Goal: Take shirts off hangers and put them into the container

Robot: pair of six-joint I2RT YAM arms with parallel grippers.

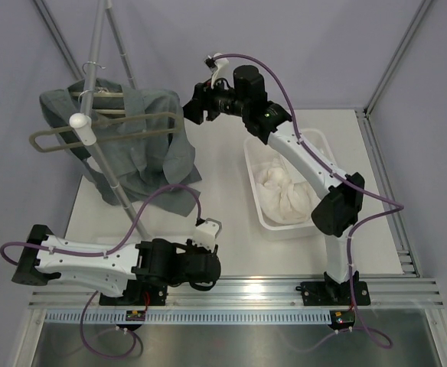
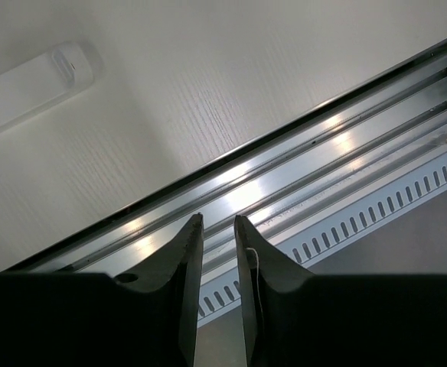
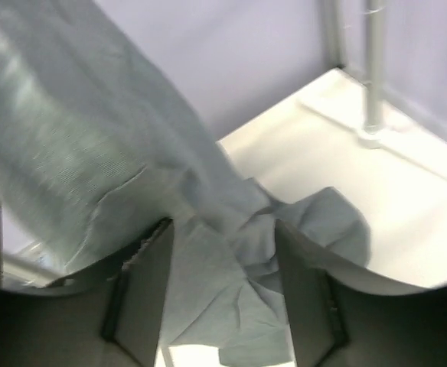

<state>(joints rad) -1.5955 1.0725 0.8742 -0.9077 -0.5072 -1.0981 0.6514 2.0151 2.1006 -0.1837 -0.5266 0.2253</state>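
The dull grey-green shirt hangs on a light-wood hanger at the back left, its hem bunched on the table. My right gripper is raised at the shirt's right shoulder. In the right wrist view its jaws stand open and wide, with the shirt's cloth loose between and beyond them. The white shirt lies crumpled in the white container on the right. My left gripper is low at the table's front edge, its jaws a narrow gap apart with nothing in them.
The empty looped hanger and the rack's slanted metal pole cross in front of the hanging shirt. An aluminium track runs along the near table edge. A rack post stands on the table past the shirt.
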